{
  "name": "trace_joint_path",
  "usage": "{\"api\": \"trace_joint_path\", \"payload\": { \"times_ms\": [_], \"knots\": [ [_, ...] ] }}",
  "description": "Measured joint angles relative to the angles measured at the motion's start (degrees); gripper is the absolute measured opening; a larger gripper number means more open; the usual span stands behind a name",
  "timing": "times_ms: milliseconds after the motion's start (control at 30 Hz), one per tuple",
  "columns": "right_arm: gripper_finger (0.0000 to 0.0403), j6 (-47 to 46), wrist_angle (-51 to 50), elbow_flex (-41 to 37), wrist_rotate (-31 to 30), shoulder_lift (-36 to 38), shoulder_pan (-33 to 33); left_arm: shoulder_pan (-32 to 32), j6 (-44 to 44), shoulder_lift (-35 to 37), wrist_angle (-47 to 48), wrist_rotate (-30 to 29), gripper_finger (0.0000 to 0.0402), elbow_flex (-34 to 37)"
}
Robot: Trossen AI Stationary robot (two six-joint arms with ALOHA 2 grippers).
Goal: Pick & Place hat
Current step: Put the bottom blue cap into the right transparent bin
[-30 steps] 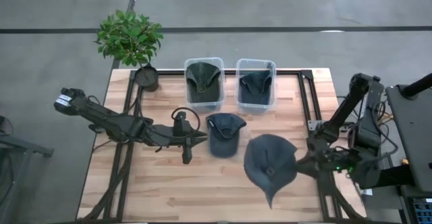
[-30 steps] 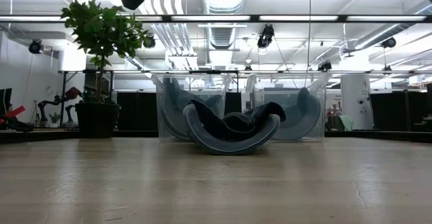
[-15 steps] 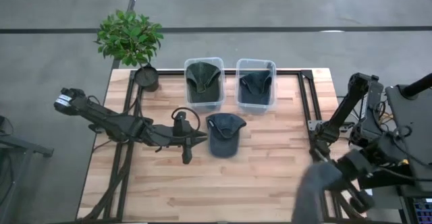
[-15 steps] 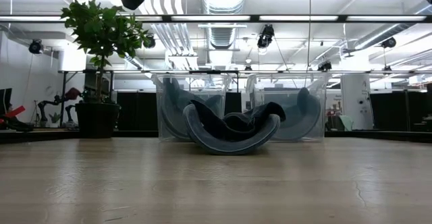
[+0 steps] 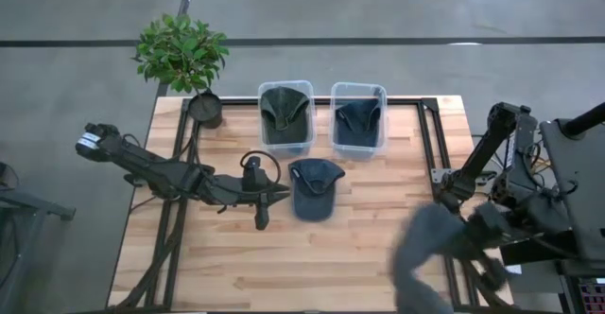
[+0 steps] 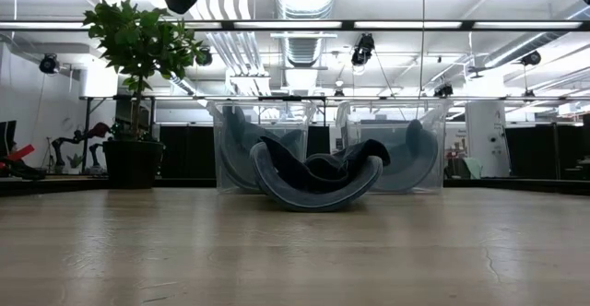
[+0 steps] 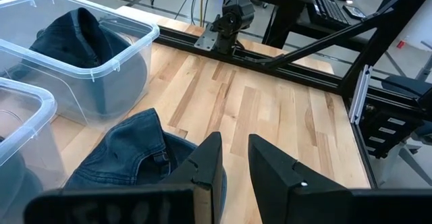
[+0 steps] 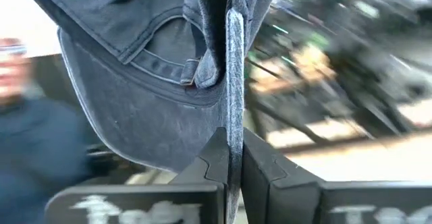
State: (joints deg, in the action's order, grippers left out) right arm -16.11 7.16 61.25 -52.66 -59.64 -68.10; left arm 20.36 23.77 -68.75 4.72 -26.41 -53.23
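A grey-blue denim hat (image 5: pixel 425 255) shows blurred over the table's near right corner, held by my right gripper (image 5: pixel 470 231), which is shut on it; the right wrist view shows its cloth (image 8: pixel 155 82) ahead of the fingers. A second dark denim hat (image 5: pixel 315 188) lies crown-down on the table's middle (image 6: pixel 318 172). My left gripper (image 5: pixel 285 195) waits just left of it, open with a narrow gap (image 7: pixel 235 160), touching nothing. My right gripper pinches a folded edge of the hat's cloth (image 8: pixel 233 119) between its two fingers (image 8: pixel 214 153). The cloth is thin at the pinch. The hat is lifted clear of the table and spreads out beyond the fingertips.
Two clear plastic bins stand at the far side: one (image 5: pixel 285 115) holds a green hat, the other (image 5: pixel 358 117) a blue one. A potted plant (image 5: pixel 184 54) stands at the far left corner. Bare wood lies along the near side (image 5: pixel 284 267).
The right gripper already held the grey-blue hat in the air over the table's right part, and has swung it fast toward the near right corner, out past the edge and then a little back left. The left arm and the middle hat kept still.
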Motion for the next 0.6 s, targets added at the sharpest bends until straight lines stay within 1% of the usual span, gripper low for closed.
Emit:
{"api": "trace_joint_path", "payload": {
  "times_ms": [100, 200, 300, 400, 500, 600],
  "knots": [
    [0.0013, -14.83, -11.35, 0.0, -6.73, -0.06, 0.19, 0.0, -0.73, 0.0, 0.03, 0.0, 0.0066, 0.0],
    [0.0013, -30.81, -24.17, 0.0, -9.25, -0.11, 0.27, 0.0, -1.22, 0.0, 0.05, -0.13, 0.0066, 0.0],
    [0.0013, -46.36, -36.96, 0.0, -8.92, -0.56, 1.17, 0.0, -1.26, 0.0, 0.05, -0.34, 0.0066, 0.0],
    [0.0013, -58.9, -48.09, 0.0, -6.83, -1.56, 2.42, 0.0, -1.27, 0.0, 0.07, -0.46, 0.0066, 0.0],
    [0.0013, -67.9, -56.96, 0.0, -3.87, -3.26, 4.47, -0.02, -1.44, 0.0, 0.21, -0.48, 0.0066, 0.0],
    [0.0013, -72.83, -63.73, 0.0, -1.06, -5.27, 6.94, -0.02, -1.77, 0.0, 0.24, -0.48, 0.0066, 0.0]
  ]
}}
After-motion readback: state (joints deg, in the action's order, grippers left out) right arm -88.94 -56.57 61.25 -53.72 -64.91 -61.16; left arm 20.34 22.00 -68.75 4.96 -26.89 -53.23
